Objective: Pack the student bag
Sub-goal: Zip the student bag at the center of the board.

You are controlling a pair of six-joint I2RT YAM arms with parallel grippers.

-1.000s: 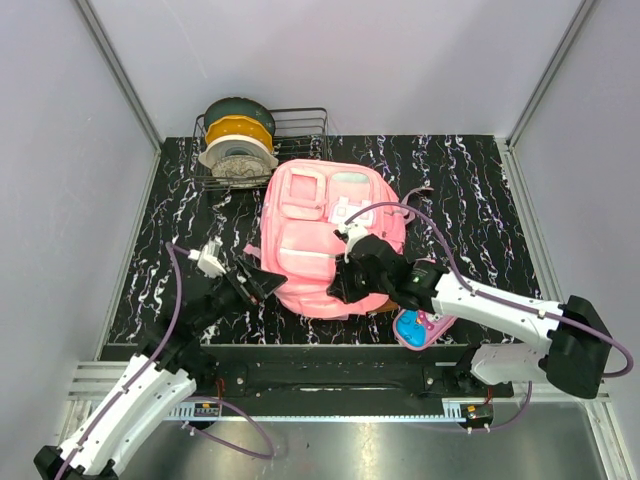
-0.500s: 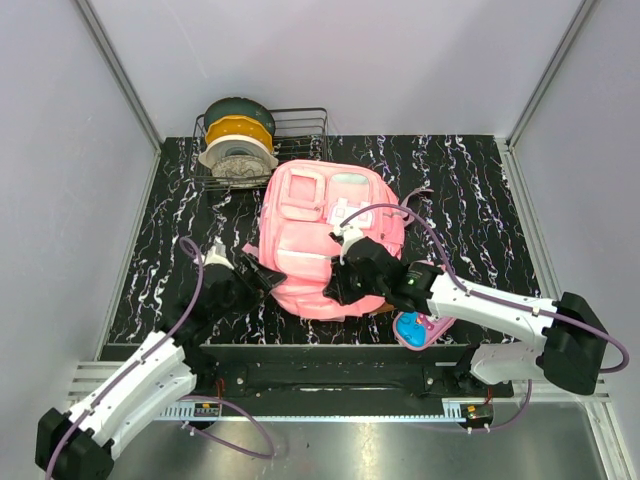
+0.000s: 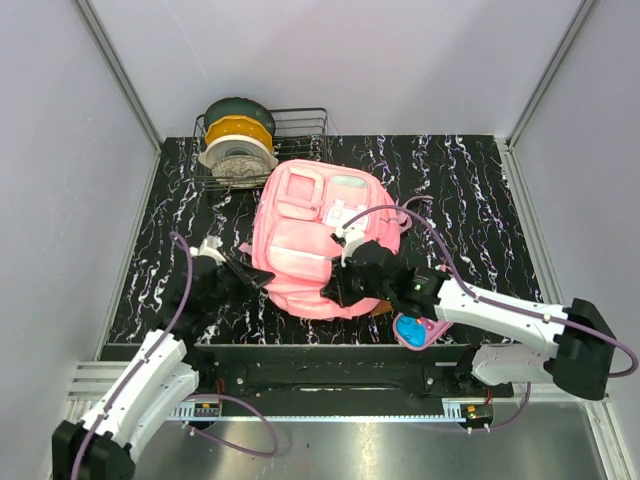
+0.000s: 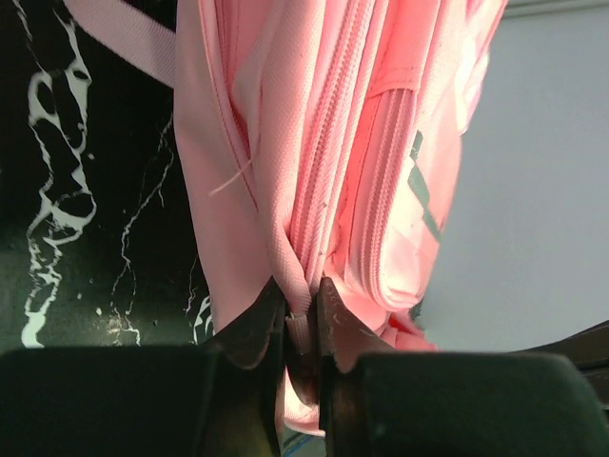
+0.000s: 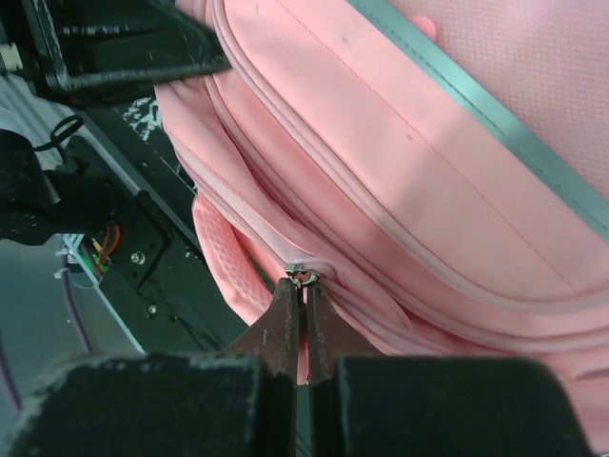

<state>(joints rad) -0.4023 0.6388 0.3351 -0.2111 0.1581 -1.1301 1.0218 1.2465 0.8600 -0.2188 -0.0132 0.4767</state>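
The student bag [image 3: 315,235], a large pink backpack, lies front side up in the middle of the black marbled table. My left gripper [image 3: 257,277] is at the bag's left edge. In the left wrist view its jaws are shut on a fold of pink fabric [image 4: 302,303] beside the side zip of the student bag [image 4: 333,143]. My right gripper [image 3: 338,287] is at the bag's near edge. In the right wrist view it [image 5: 304,286] is shut on the small metal zipper pull [image 5: 303,276] of the student bag [image 5: 428,143].
A small pink and blue pencil case [image 3: 415,330] lies by the table's front edge, under my right arm. A wire rack [image 3: 300,125] with dishes stands at the back left. Grey walls close in the table.
My left gripper has come down at the bag's left edge and closed on its fabric. The bag has shifted slightly left. My right gripper has kept its grip on the zipper pull.
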